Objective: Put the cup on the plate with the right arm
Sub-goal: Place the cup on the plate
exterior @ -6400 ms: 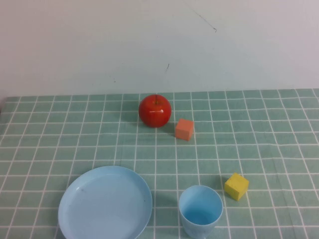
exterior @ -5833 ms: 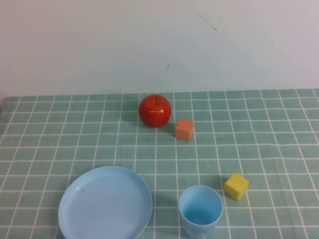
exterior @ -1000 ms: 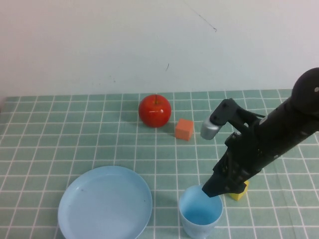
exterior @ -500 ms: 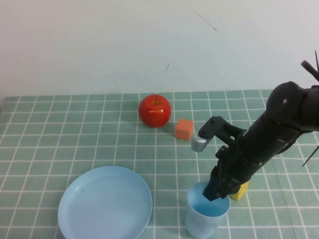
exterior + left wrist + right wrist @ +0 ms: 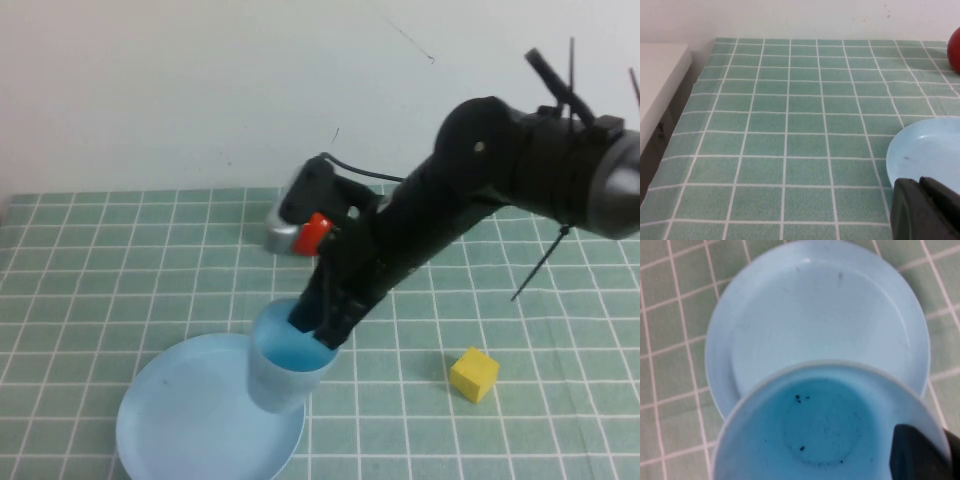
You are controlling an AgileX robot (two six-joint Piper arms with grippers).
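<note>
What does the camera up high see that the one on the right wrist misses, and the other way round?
Only the high view shows the right arm reaching across the table, the yellow cube, a sliver of red fruit behind the arm, and the wall. The left gripper is outside that view.

Only the right wrist view looks straight down into the cup, showing dark specks on its bottom.

Both show the cup held at its rim by the right gripper, over the far right part of the plate, and the green tiled cloth.
</note>
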